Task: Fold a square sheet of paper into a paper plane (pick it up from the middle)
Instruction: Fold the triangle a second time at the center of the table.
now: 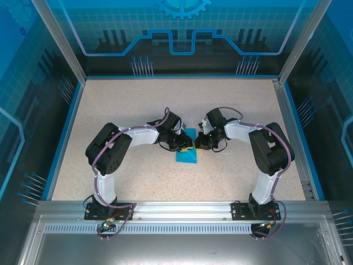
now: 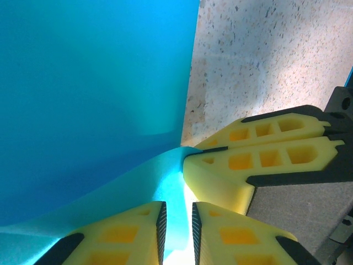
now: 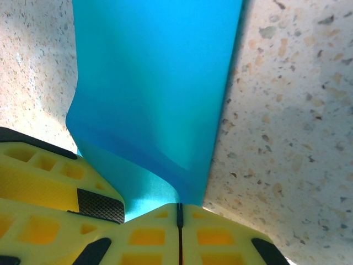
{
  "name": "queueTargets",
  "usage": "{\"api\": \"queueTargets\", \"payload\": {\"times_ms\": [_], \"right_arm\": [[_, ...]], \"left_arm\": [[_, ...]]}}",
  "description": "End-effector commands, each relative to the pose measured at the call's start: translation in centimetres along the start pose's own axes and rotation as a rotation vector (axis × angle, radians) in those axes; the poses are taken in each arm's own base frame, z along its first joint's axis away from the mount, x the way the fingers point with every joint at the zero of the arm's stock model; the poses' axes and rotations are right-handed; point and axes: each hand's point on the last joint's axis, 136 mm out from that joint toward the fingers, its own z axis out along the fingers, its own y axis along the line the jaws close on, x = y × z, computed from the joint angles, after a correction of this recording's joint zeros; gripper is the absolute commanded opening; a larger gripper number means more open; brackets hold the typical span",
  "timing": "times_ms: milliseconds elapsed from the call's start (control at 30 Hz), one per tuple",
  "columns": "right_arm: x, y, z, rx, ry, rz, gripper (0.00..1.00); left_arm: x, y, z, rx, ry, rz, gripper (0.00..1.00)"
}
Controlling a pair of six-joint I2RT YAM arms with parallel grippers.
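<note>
The turquoise square sheet of paper (image 1: 186, 158) lies partly folded at the middle of the table, between the two wrists. My right gripper (image 3: 179, 208) is shut on a raised edge of the sheet (image 3: 154, 83), which curls up from the table into the seam of its jaws. My left gripper (image 2: 176, 212) stands just beside it, its jaws a narrow gap apart, with a lifted flap of the paper (image 2: 94, 94) running through the gap. The right gripper's yellow fingers (image 2: 237, 165) meet that flap's tip. In the top view the left gripper (image 1: 186, 147) and right gripper (image 1: 196, 147) nearly touch.
The speckled beige table (image 1: 138, 105) is bordered by a blue rim (image 1: 65, 127) and transparent enclosure walls. An aluminium rail (image 1: 176, 208) carrying both arm bases runs along the near edge. Both arms bend inward, elbows out to the sides.
</note>
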Motion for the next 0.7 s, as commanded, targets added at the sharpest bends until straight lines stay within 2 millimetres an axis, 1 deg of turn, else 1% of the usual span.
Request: {"api": "queueTargets", "payload": {"times_ms": [0, 500, 667], "right_arm": [[0.8, -0.1, 0.7, 0.020, 0.038, -0.002, 0.07], [0.7, -0.6, 0.9, 0.040, 0.037, 0.005, 0.07], [0.5, -0.4, 1.0, 0.037, 0.036, -0.001, 0.07]], "left_arm": [[0.0, -0.3, 0.2, 0.006, 0.012, 0.022, 0.22], [0.2, 0.7, 0.9, -0.019, 0.034, 0.004, 0.21], [0.2, 0.7, 0.8, -0.019, 0.035, 0.002, 0.21]]}}
